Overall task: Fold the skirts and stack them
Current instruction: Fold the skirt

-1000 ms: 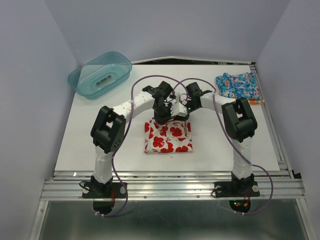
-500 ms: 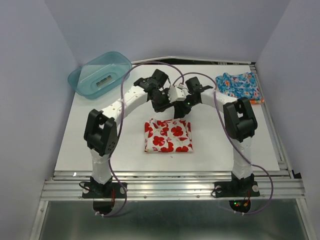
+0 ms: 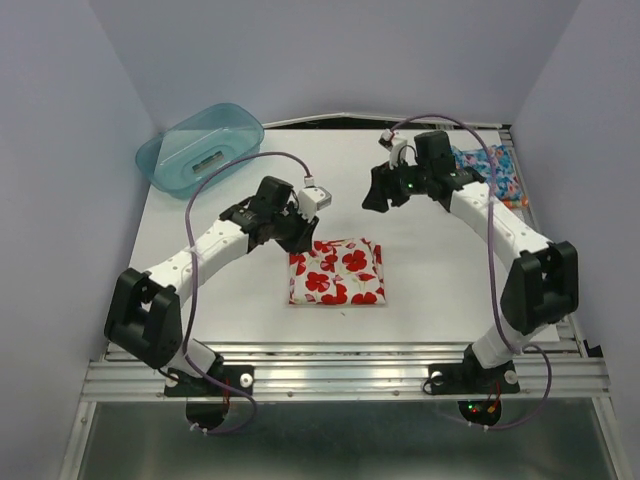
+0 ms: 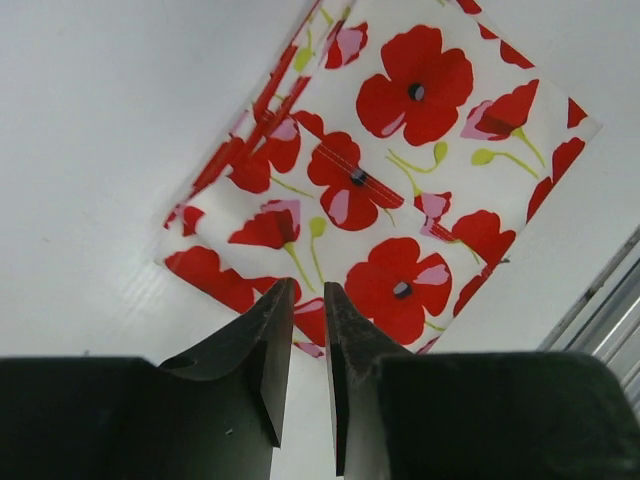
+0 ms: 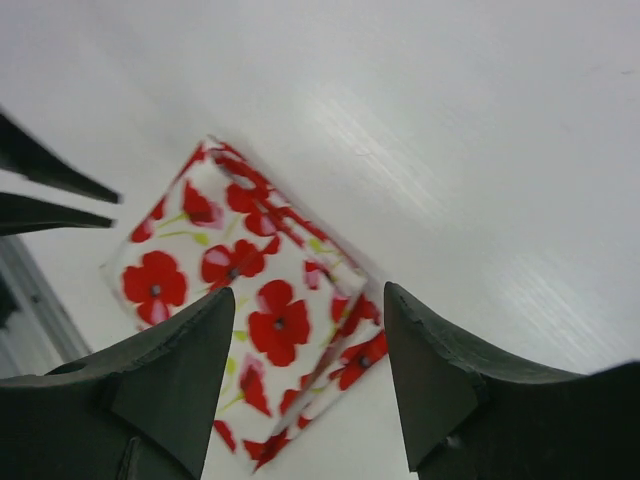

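The white skirt with red poppies (image 3: 336,272) lies folded into a flat square on the table, also seen in the left wrist view (image 4: 400,170) and the right wrist view (image 5: 250,300). My left gripper (image 3: 298,232) (image 4: 308,290) hovers just off its far left corner, jaws a narrow gap apart with nothing between them. My right gripper (image 3: 375,198) (image 5: 310,295) hangs above the table behind the skirt, open wide and empty. The blue floral skirt (image 3: 482,172) lies folded at the back right, partly behind the right arm, with an orange edge (image 3: 516,203) showing under it.
A translucent teal tub (image 3: 200,148) stands at the back left corner. The table (image 3: 200,290) ends in a metal rail at the near edge. Grey walls close in on both sides.
Both grippers have left the poppy skirt's far edge. The left arm swung left and up, the right arm swung back to the right, and its jaws opened wider.
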